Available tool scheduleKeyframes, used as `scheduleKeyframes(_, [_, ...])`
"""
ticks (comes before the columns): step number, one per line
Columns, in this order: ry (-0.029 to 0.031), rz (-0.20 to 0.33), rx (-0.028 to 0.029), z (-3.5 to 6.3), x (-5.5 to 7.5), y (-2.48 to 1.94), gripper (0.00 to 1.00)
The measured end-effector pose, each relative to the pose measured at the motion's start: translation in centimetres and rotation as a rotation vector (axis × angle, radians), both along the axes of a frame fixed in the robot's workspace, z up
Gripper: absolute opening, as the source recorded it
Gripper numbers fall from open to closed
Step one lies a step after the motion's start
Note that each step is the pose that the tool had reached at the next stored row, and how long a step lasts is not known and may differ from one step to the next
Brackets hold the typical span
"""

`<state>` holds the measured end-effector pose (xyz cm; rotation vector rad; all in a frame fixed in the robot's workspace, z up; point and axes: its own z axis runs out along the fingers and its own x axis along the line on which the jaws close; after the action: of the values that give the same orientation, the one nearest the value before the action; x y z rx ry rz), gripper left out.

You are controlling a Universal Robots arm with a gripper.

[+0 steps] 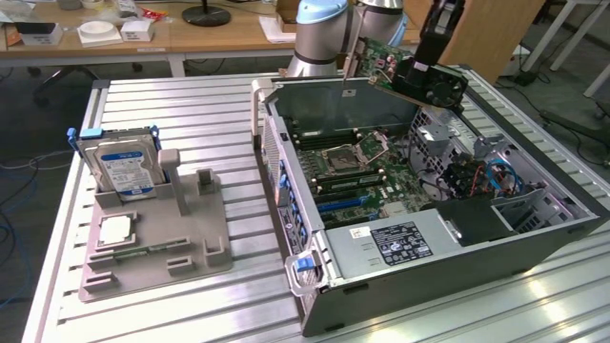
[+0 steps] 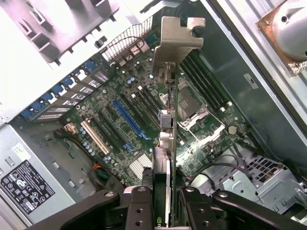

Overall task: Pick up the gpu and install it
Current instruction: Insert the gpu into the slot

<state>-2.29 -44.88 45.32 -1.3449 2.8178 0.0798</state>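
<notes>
The gpu (image 1: pixel 398 66), a green circuit board with a black fan and a silvery bracket, hangs tilted in the air over the back corner of the open computer case (image 1: pixel 419 286). My gripper (image 1: pixel 427 63) is shut on it from above. In the wrist view the gpu (image 2: pixel 169 96) is seen edge-on, its metal bracket (image 2: pixel 178 33) pointing away, clamped between my gripper (image 2: pixel 165 211) fingers (image 2: pixel 139 206). Below it lies the motherboard (image 2: pixel 120 96) with a long blue slot (image 2: pixel 127 117) and several black slots beside it.
A grey fixture tray (image 1: pixel 153 243) on the exterior view's left holds an upright silver hard drive (image 1: pixel 119 164), a processor (image 1: pixel 114 230) and a memory stick (image 1: pixel 148 250). The case holds a power supply (image 1: pixel 401 243), cables (image 1: pixel 476 175) and drive cages. Desks stand behind.
</notes>
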Motion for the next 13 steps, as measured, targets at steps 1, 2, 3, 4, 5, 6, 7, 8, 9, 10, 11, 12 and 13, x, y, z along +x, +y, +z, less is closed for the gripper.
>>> scheduleKeyframes(1, [0.0,0.005,0.0006,0.0,0.0,-0.01,0.27])
scheduleKeyframes(2, [0.0,0.01,0.0011,0.0,0.0,-0.01,0.27])
scheduleKeyframes(3, [0.0,0.015,0.0017,0.0,0.0,-0.02,0.27])
scheduleKeyframes(4, [0.0,0.02,0.0022,0.0,0.0,-0.02,0.27])
scheduleKeyframes(5, [0.0,0.025,0.0029,0.0,0.0,-0.03,0.27])
scheduleKeyframes(6, [0.0,0.03,0.0035,0.0,0.0,-0.03,0.27])
scheduleKeyframes(7, [0.0,0.036,0.004,0.0,0.0,-0.04,0.27])
scheduleKeyframes(8, [0.0,0.041,0.0046,0.0,0.0,-0.04,0.27])
scheduleKeyframes(9, [0.0,0.046,0.0052,0.0,0.0,-0.05,0.27])
scheduleKeyframes(10, [-0.0001,0.051,0.0058,0.0,0.0,-0.05,0.27])
scheduleKeyframes(11, [0.0,0.057,0.0064,0.0,0.0,-0.05,0.27])
scheduleKeyframes(12, [0.0,0.062,0.0069,0.0,0.0,-0.06,0.27])
scheduleKeyframes(13, [0.0,0.067,0.0075,0.0,0.0,-0.06,0.27])
